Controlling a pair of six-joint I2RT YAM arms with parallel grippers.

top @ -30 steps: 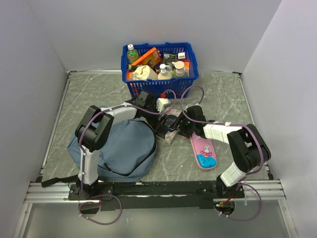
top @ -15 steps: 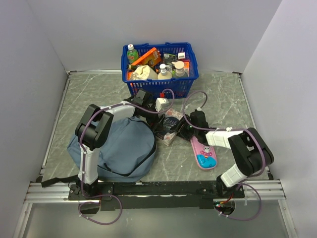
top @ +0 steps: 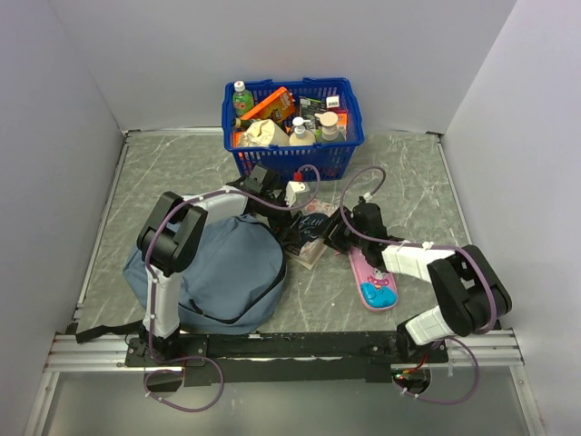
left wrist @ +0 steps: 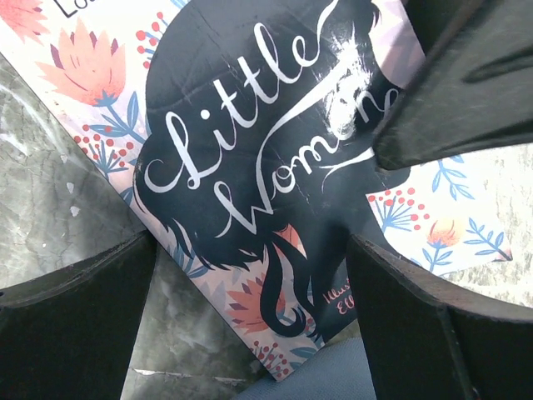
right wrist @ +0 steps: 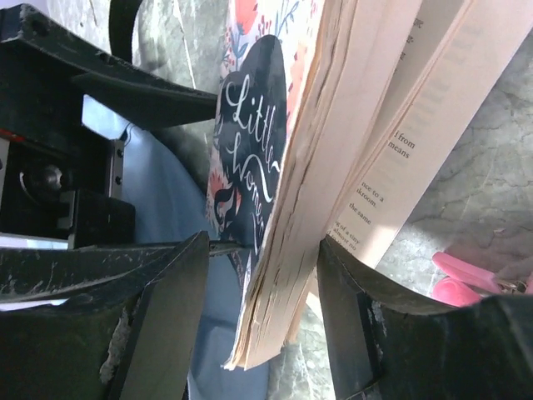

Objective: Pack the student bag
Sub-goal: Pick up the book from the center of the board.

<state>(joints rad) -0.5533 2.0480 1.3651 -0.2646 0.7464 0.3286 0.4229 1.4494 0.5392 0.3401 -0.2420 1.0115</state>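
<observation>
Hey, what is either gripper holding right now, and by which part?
The right gripper pinches the Little Women book across its thickness at one edge, front cover to pages. The left gripper is wide open, holding nothing.

I count one large soft grey-blue fabric backpack by the table's near-left corner, one blue plastic lattice basket at the far edge, one floral paperback book mid-table and one small pink oblong pencil case towards the right edge. In the basket I make out at least three bottles; the packets there are too jumbled to count.
</observation>
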